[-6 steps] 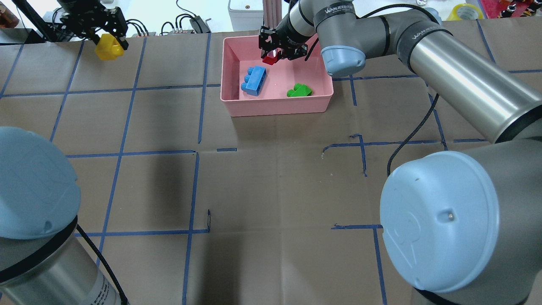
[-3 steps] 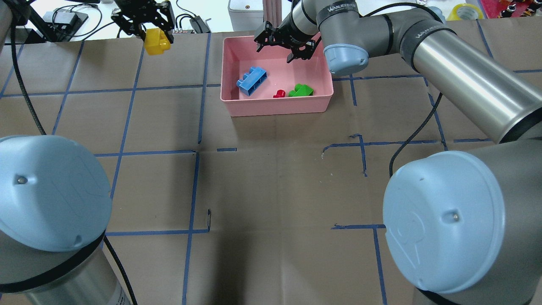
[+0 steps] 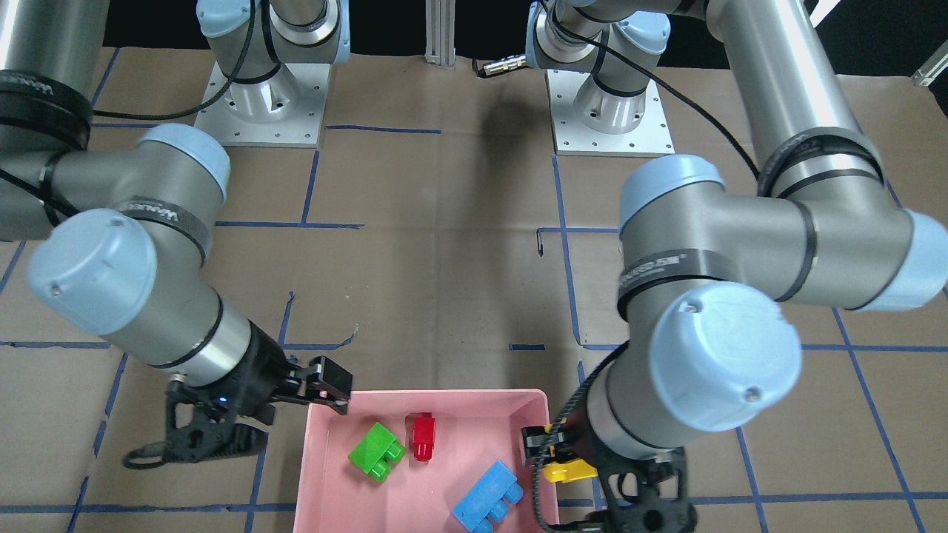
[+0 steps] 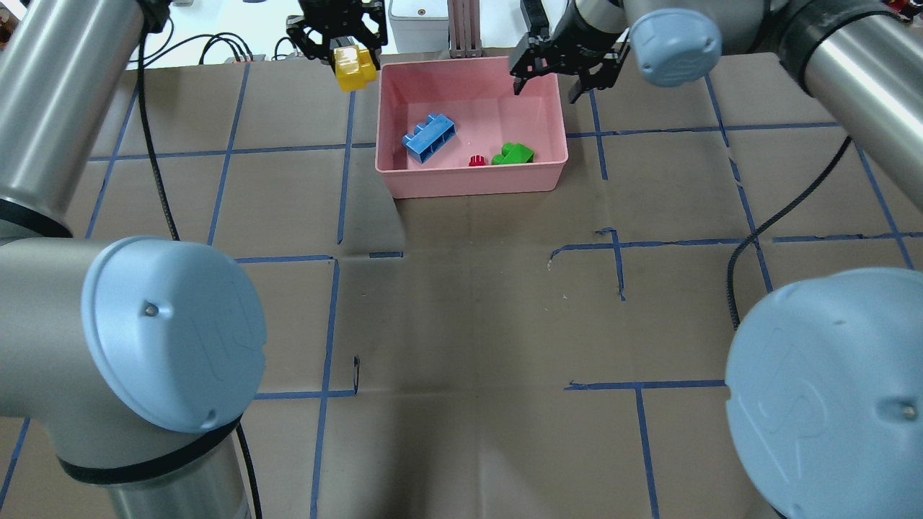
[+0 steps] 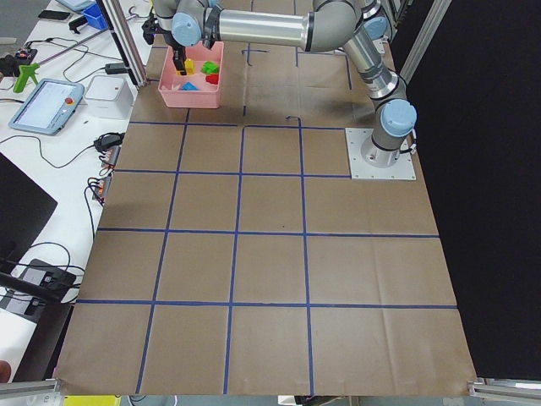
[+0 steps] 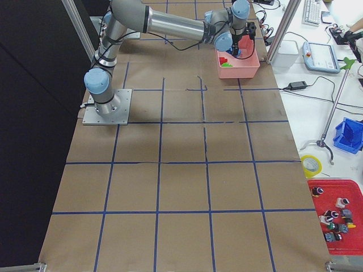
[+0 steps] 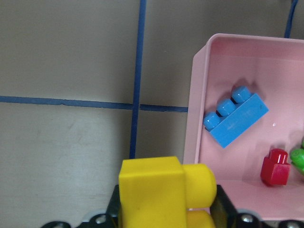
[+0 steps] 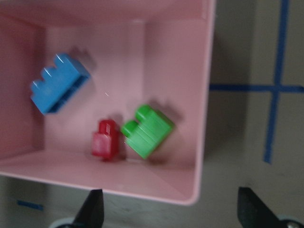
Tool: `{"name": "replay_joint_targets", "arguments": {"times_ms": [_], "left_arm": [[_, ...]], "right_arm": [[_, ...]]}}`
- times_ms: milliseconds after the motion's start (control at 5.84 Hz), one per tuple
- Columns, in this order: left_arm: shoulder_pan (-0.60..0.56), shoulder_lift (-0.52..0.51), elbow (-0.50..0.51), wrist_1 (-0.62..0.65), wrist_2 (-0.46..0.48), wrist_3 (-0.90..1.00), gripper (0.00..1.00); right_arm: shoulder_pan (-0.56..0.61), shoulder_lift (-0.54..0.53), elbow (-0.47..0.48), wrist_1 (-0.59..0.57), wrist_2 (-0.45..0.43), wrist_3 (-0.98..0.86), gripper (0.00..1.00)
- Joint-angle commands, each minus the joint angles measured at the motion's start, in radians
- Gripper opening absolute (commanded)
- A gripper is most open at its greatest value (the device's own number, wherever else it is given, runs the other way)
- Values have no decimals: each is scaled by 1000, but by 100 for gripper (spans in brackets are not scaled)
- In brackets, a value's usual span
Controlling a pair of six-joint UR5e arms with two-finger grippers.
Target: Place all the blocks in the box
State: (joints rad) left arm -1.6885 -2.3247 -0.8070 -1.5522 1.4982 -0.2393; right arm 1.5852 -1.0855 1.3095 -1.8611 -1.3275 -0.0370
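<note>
The yellow 2-stud brick (image 4: 351, 67) is the only 1 of the 4 not in the pink tray (image 4: 469, 189). It hangs clamped in my left gripper (image 4: 347, 55), over the paper-covered table (image 4: 461, 324) just outside the tray's far left corner. On the tray floor lie the blue 3-stud brick (image 4: 430, 137), the red 1-stud brick (image 4: 476, 160) and the green 2-stud brick (image 4: 513, 153), the red beside the green. My right gripper (image 4: 548, 86) is spread wide and empty above the far right rim. I judge this the last carry. Next I need to move the yellow brick sideways across the rim, over bare floor behind the blue brick, then release.
</note>
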Motion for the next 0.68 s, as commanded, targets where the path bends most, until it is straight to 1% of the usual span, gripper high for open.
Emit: {"name": "replay_joint_targets", "arguments": {"times_ms": [0, 171, 342, 514], "left_arm": [[-90, -95, 23, 99, 8, -110, 14], [-112, -132, 20, 136, 14, -123, 14], [-112, -137, 15, 138, 13, -123, 31], [-112, -136, 9, 138, 13, -123, 88]], "right_arm": [[-43, -162, 77, 268, -225, -104, 100], [-36, -274, 133, 273, -213, -95, 100], [22, -369, 180, 270, -229, -87, 100], [112, -416, 210, 270, -257, 14, 100]]}}
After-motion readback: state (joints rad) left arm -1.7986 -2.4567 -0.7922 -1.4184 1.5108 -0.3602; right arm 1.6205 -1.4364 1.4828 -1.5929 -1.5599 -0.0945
